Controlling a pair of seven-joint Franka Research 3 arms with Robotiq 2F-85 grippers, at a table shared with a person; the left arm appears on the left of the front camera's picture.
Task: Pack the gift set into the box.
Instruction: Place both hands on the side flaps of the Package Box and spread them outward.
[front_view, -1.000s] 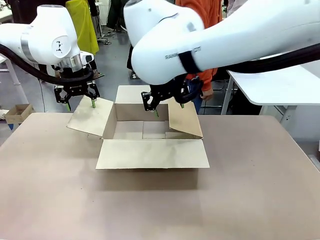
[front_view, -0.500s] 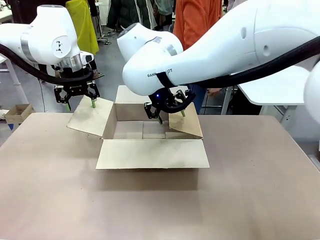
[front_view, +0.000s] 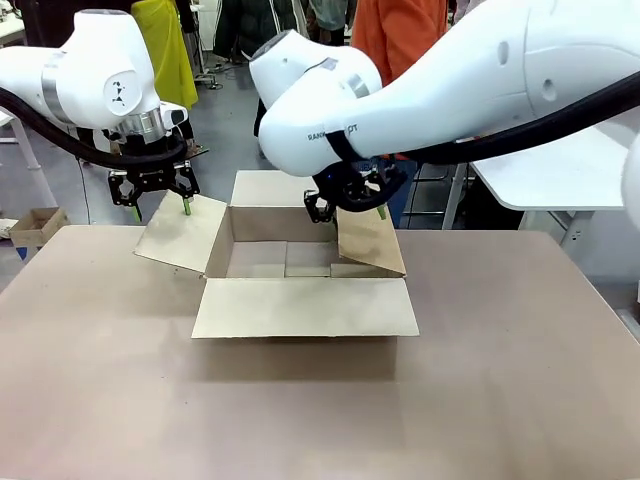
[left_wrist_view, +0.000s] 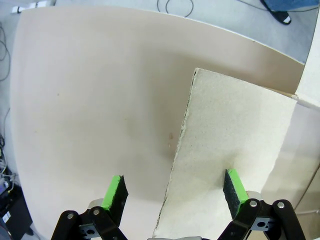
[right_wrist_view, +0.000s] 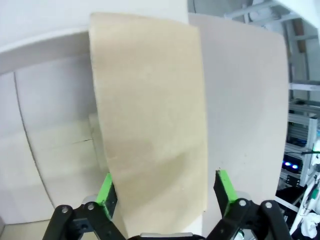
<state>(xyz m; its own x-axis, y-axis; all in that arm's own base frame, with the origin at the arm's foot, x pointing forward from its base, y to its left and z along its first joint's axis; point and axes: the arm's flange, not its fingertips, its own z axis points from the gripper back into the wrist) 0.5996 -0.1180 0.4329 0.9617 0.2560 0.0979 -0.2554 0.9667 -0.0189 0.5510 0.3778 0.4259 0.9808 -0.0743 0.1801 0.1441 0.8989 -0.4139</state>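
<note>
Near table bare; the box stands open at mid-table, floor bare. The right gripper, over the interior a second ago, now straddles the right flap, jaws wide; the left gripper, unmoved, straddles the left flap, equally wide. Opening judged partly covered by the right flap.

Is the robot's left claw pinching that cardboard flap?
No: the left gripper is wide open, its pads spread far apart, with the box flap unclamped beneath them.
</note>
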